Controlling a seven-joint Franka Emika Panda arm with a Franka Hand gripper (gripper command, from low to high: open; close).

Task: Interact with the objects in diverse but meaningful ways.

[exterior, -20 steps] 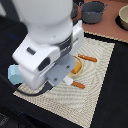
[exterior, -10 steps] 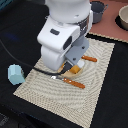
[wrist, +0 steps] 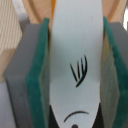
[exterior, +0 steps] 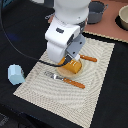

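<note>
The small white fish-shaped piece (wrist: 77, 65) with black markings fills the wrist view, clamped between the green pads (wrist: 36, 80) of my gripper (wrist: 75, 75), which is shut on it. In the exterior view the gripper (exterior: 71, 61) hangs low over an orange-tan plate (exterior: 76, 66) on the placemat, its fingers mostly hidden by the arm's white body. The pale blue rounded-top block (exterior: 15, 74) stands apart on the dark table at the exterior view's left. The orange-yellow cheese is on the plate; bread is out of view.
A beige striped placemat (exterior: 97, 85) carries a fork with an orange handle (exterior: 66, 80) and another orange-handled utensil (exterior: 89, 58). A grey pot (exterior: 95, 11) and a pale bowl (exterior: 123, 17) sit at the back. A black cable (exterior: 20, 52) crosses the table.
The arm has swung from over the blue block toward the exterior view's right, ending above the plate. The blue block now stands uncovered.
</note>
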